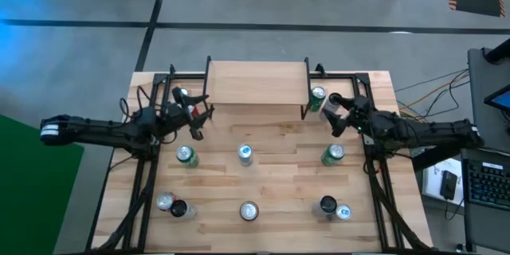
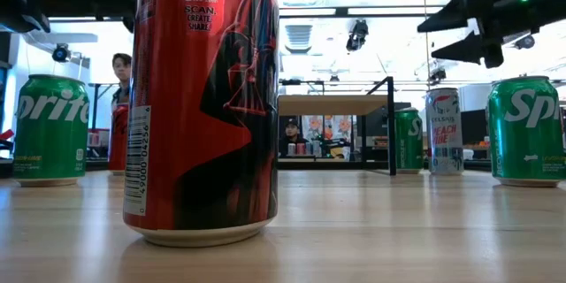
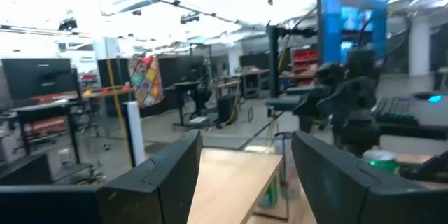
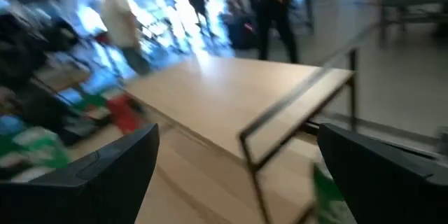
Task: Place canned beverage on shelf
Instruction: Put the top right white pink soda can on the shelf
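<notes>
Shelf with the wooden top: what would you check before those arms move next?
1. Light-wood shelf top on black legs bare, room for a can: ok.
2. Left arm's jaws open and empty, at the shelf's left end: ok.
3. Right arm's jaws open and empty, at the shelf's right end: ok.
4. Green can upright beside the right arm's jaws: ok.
5. A can gripped for placing: not ok.

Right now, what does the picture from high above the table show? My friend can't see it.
A small wooden shelf with nothing on top stands at the table's far edge, with a robot arm at each side. The left claw and right claw hang open beside it, and drink cans dot the table, including a green can by the right claw.
</notes>
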You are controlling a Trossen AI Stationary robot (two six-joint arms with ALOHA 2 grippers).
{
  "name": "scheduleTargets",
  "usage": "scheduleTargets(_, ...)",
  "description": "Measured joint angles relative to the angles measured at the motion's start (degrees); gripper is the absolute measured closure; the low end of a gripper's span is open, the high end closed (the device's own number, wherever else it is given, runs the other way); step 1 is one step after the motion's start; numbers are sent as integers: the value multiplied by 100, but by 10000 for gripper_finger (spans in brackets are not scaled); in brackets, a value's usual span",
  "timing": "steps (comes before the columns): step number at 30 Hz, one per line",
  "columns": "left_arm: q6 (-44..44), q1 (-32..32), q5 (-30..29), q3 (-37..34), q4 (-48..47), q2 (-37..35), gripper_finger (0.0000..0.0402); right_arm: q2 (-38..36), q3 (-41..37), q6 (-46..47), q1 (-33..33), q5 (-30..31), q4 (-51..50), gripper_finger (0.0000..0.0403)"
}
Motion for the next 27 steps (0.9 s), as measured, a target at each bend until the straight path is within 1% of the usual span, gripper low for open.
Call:
scheduleTargets(2, 25, 37, -110, 0, -7, 51, 190, 300, 331, 89, 0, 250, -493, 24)
scheduleTargets(4, 21, 80, -153, 0, -2, 96, 190, 601, 710, 298, -4, 374, -1126, 24)
scheduleTargets(6, -21, 95, -157, 0, -7, 138, 190, 874, 1082, 549, -41, 367, -1743, 24)
scheduleTargets(10, -29, 93, 109, 0, 8, 226, 190, 1366, 1829, 1023, -165, 333, -3094, 24)
scheduleTargets(14, -48, 96, 135, 0, 30, 262, 190, 1814, 2495, 1368, -300, 289, -4279, 24)
scheduleTargets(16, -72, 99, 135, 0, 25, 268, 190, 1981, 2713, 1334, -356, 179, -4540, 24)
scheduleTargets(20, -77, 99, 135, 0, -43, 273, 191, 2228, 2904, 863, -376, 83, -4526, 24)
scheduleTargets(23, -77, 103, 135, 0, -87, 274, 191, 2428, 2957, 750, -376, 76, -4494, 24)
scheduleTargets(25, -81, 113, 135, 0, -168, 268, 191, 2532, 2987, 541, -376, 196, -4492, 24)
scheduleTargets(27, -134, 133, 137, 0, -252, 268, 191, 2631, 2995, 449, -376, 466, -4490, 24)
